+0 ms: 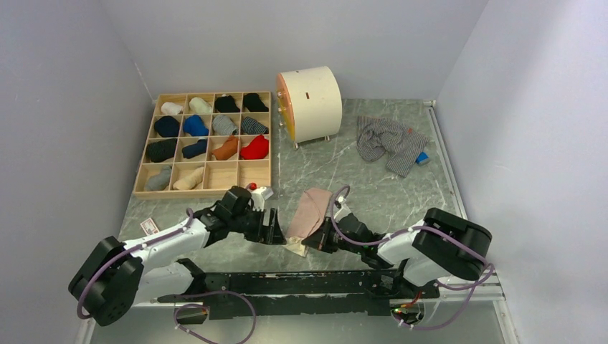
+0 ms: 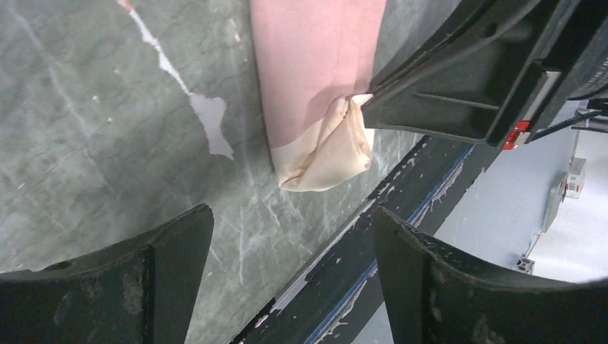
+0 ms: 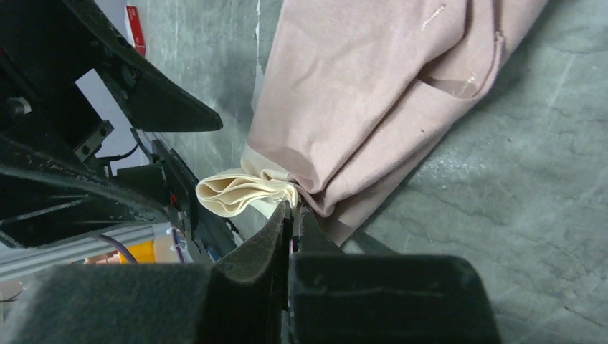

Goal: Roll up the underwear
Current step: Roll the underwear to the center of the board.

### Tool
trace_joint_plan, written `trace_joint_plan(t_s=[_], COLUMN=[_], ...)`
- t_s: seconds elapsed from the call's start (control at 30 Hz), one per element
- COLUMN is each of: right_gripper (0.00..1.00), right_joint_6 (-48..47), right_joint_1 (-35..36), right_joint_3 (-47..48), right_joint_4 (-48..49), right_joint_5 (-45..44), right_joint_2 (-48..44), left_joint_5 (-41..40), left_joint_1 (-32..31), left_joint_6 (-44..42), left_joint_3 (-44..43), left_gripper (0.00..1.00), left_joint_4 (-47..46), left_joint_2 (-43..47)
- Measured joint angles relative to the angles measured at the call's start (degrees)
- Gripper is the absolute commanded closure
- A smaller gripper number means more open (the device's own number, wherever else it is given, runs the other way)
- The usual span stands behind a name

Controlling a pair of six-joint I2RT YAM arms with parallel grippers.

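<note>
Two hands of mine crowd one small end of cloth, and that is my first worry. My right hand (image 3: 292, 211) is closed on the cream near edge of the pink underwear (image 1: 310, 211), while my left hand (image 2: 294, 236) hangs just beside it, jaws wide and holding nothing. The pinch looks thin, only a bunched fold of the band, so a turn of the wrist could let it slip out and the roll would never start. Holding one corner alone, I judge the cloth would twist into a cone and not a tidy roll unless the left hand takes the other side of that edge. Bringing it in risks knocking my own fingers together, since they are so near. The garment lies as a narrow folded strip on the counter (image 1: 373, 204), its near end close to the black rail (image 1: 301, 283) at the edge, so a tug toward me could drag it off the marble. The grey striped underwear (image 1: 391, 143) sits crumpled well apart at the far right, touching the blue block (image 1: 422, 158), out of the way for now. The wooden tray (image 1: 214, 94) and the white drum (image 1: 310, 104) stand farther back. Neither blocks the strip, though a roll pushed away from me runs toward the drum.
</note>
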State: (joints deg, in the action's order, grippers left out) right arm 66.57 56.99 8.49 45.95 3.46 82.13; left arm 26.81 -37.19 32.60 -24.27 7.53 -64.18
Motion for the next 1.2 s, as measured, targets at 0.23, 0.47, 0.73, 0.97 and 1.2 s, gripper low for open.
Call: trace_joint_plan(t_s=[0.23, 0.47, 0.73, 0.97, 1.2], right_gripper=[1.0, 1.0, 0.98, 0.97, 0.96], right_joint_6=[0.7, 0.7, 0.5, 0.0, -1.7], right_joint_1=[-0.6, -1.0, -1.5, -1.8, -1.8], right_joint_3=[-0.3, -0.3, 0.0, 0.9, 3.3], right_joint_4=[-2.7, -3.6, -5.9, -7.2, -9.1], right_joint_5=[-0.1, 0.0, 0.1, 0.5, 1.1], right_joint_2=[-1.3, -1.7, -2.4, -2.4, -2.4], left_joint_5=[-0.1, -1.2, -2.4, -2.1, 1.0], left_joint_1=[-2.0, -2.3, -2.4, -2.5, -2.9], left_joint_6=[-0.1, 0.0, 0.9, 0.5, -2.1], left_joint_3=[0.9, 0.9, 0.8, 3.4, 3.5], left_gripper=[0.17, 0.27, 0.14, 0.09, 0.16], left_joint_4=[-5.2, -10.7, -14.2, -13.3, -13.9], left_joint_2=[-0.6, -7.4, -8.5, 0.2, -3.9])
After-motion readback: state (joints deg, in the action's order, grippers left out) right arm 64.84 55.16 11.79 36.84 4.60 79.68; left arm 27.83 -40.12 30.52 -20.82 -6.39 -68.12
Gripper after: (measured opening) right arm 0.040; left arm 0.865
